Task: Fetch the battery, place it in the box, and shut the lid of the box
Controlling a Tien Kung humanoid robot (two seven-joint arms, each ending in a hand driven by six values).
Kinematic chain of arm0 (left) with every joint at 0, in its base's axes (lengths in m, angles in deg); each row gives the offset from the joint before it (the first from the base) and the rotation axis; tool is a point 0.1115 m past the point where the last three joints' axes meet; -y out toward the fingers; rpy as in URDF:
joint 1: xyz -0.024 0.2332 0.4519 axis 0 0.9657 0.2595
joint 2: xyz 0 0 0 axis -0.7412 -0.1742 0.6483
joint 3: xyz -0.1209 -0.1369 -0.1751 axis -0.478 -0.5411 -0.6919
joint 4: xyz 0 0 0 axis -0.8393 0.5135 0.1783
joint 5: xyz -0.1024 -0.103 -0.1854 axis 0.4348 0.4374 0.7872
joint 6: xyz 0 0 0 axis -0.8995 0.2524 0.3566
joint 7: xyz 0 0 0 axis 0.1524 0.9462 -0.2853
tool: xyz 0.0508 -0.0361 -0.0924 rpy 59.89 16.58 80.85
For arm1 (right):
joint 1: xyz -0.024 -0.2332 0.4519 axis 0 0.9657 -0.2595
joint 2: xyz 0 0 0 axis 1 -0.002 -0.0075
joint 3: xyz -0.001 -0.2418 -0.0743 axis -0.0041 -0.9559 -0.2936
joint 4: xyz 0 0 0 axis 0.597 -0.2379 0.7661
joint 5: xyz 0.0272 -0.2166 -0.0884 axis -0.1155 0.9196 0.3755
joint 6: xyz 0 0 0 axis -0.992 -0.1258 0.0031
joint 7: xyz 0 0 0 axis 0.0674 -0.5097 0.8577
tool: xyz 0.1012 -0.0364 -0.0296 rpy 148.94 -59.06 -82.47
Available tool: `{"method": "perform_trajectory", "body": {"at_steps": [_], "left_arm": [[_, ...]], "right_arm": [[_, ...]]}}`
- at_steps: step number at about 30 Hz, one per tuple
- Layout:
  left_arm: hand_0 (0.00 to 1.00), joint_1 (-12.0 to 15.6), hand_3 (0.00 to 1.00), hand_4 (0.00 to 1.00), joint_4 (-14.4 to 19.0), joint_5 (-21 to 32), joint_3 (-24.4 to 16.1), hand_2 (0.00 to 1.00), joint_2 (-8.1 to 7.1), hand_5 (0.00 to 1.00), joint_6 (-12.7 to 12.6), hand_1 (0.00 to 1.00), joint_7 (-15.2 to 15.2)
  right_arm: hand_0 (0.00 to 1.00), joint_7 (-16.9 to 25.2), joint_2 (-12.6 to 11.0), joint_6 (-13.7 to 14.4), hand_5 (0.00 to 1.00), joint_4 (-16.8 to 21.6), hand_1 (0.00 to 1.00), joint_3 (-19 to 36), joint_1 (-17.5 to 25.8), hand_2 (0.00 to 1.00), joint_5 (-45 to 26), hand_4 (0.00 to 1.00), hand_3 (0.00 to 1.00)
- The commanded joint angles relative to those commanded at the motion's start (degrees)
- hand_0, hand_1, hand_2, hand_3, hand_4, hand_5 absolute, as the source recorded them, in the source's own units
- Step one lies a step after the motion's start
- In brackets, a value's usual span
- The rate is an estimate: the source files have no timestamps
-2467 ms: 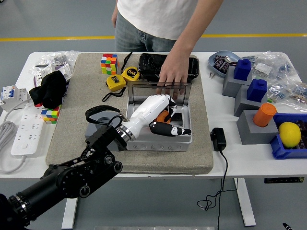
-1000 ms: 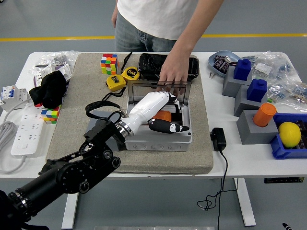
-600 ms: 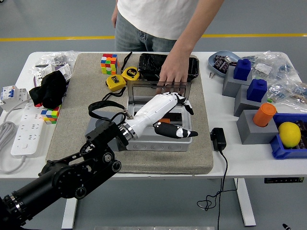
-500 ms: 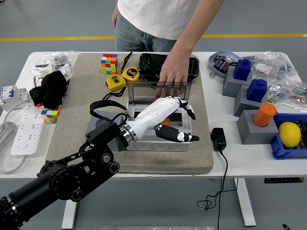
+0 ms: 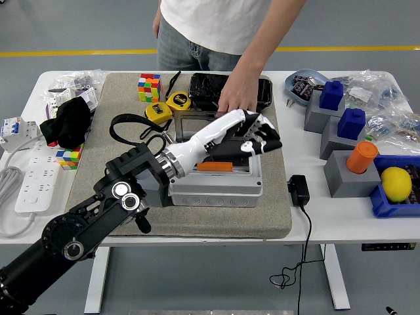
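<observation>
The orange battery [image 5: 214, 167] already lies inside the grey box [image 5: 216, 184], so the lid [image 5: 209, 122] is next. The left hand [image 5: 257, 136] reaches over the box's far right — fingers loosely curled, holding nothing — beside a person's hand [image 5: 237, 98] at the lid. Best to hook the lid's top edge and draw it down evenly.

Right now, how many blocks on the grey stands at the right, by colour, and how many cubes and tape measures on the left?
Blue blocks: 2
Orange blocks: 1
Cubes: 2
Tape measures: 2
Total: 7
</observation>
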State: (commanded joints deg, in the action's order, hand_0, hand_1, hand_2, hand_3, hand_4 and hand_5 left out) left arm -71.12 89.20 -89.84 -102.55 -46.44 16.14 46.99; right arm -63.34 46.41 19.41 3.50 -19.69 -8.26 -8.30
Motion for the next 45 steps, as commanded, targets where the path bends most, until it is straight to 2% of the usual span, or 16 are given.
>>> {"method": "perform_trajectory", "body": {"at_steps": [1,3,4,6,8,9,10,17,22,23,28,29,34,35,37,45], "left_arm": [[0.621,-0.2,0.636,0.998,-0.3,2.2,-0.7,0.685,0.17,0.715,-2.3,0.729,-0.9],[0.621,-0.6,0.636,0.998,-1.1,0.5,-1.7,0.685,0.36,0.715,-5.8,0.729,-1.8],[0.892,-0.8,0.756,0.998,-1.7,-2.0,-2.1,0.819,0.40,0.766,-7.5,0.895,-2.1],[0.892,-1.4,0.756,0.998,-3.6,-6.8,-2.7,0.819,0.44,0.766,-9.9,0.895,-2.3],[0.892,-1.7,0.756,0.998,-5.0,-11.6,-3.1,0.819,0.42,0.766,-10.7,0.895,-2.3],[0.892,-2.0,0.756,0.998,-6.3,-14.2,-3.3,0.819,0.46,0.766,-10.4,0.895,-1.8],[0.998,-2.2,0.944,0.998,-7.5,-16.5,-3.4,0.998,0.42,0.980,-9.7,0.998,-1.4],[0.998,-2.5,0.980,0.998,-11.8,-33.2,-3.6,0.998,0.21,0.998,-6.5,0.998,2.5],[0.998,-2.5,0.980,0.998,-11.7,-44.9,-3.8,0.998,-0.07,0.998,-5.6,0.998,5.2],[0.998,-2.5,0.885,0.998,-11.6,-47.5,-3.8,0.998,-0.10,0.998,-5.6,0.998,5.4],[0.998,-2.6,0.885,0.998,-10.9,-58.7,-3.1,0.998,-0.60,0.998,-5.0,0.998,6.2],[0.998,-2.6,0.812,0.998,-10.7,-58.7,-2.7,0.998,-0.81,0.998,-4.8,0.998,6.5],[0.998,-2.7,0.812,0.998,-9.8,-58.7,-0.7,0.998,-1.82,0.998,-3.0,0.998,8.1],[0.998,-2.8,0.770,0.998,-9.7,-58.7,-0.1,0.998,-2.06,0.998,-2.7,0.998,8.3],[0.998,-2.8,0.770,0.998,-9.6,-58.7,0.6,0.998,-2.30,0.998,-2.2,0.998,8.6],[0.998,-2.1,0.756,0.998,-7.1,-58.7,2.9,0.998,-3.44,0.998,-2.1,0.998,8.7]], "right_arm": [[0.752,0.0,0.0,0.0,0.998,0.0,0.697,0.0,0.0,0.714,0.0,0.998,0.757],[0.752,0.0,0.0,0.0,0.998,0.0,0.697,0.1,0.0,0.714,0.1,0.998,0.757],[0.751,0.0,0.1,0.0,0.998,0.0,0.697,0.1,0.0,0.714,0.1,0.998,0.757],[0.751,-0.1,0.1,0.0,0.998,0.0,0.697,0.1,-0.1,0.714,0.1,0.998,0.757],[0.751,-0.1,0.1,-0.1,0.998,0.0,0.697,0.1,-0.1,0.714,0.1,0.998,0.757],[0.751,-0.1,0.1,0.0,0.998,0.0,0.697,0.1,-0.2,0.714,0.0,0.998,0.757],[0.752,-0.1,0.1,0.0,0.998,0.0,0.697,0.1,-0.2,0.714,0.0,0.998,0.757],[0.750,-0.1,0.1,0.0,0.998,0.0,0.697,0.2,-0.3,0.715,0.0,0.998,0.757],[0.750,-0.1,0.1,0.1,0.998,0.0,0.697,0.2,-0.3,0.715,0.0,0.998,0.757],[0.751,-0.1,0.1,0.1,0.998,0.0,0.697,0.2,-0.3,0.715,0.1,0.998,0.757],[0.751,-0.1,0.1,0.1,0.998,0.0,0.697,0.2,-0.3,0.715,0.1,0.998,0.757],[0.752,-0.1,0.1,0.1,0.998,0.0,0.697,0.2,-0.3,0.714,0.1,0.998,0.757],[0.752,-0.1,0.0,0.1,0.998,0.0,0.697,0.1,-0.3,0.714,0.0,0.998,0.757],[0.751,0.0,-0.1,0.1,0.998,0.0,0.697,0.0,-0.3,0.714,0.0,0.998,0.756],[0.751,0.0,-0.1,0.1,0.998,0.0,0.697,-0.1,-0.2,0.714,-0.1,0.998,0.756],[0.751,0.0,-0.1,0.1,0.998,0.0,0.697,0.0,-0.2,0.714,0.0,0.998,0.756]]}}
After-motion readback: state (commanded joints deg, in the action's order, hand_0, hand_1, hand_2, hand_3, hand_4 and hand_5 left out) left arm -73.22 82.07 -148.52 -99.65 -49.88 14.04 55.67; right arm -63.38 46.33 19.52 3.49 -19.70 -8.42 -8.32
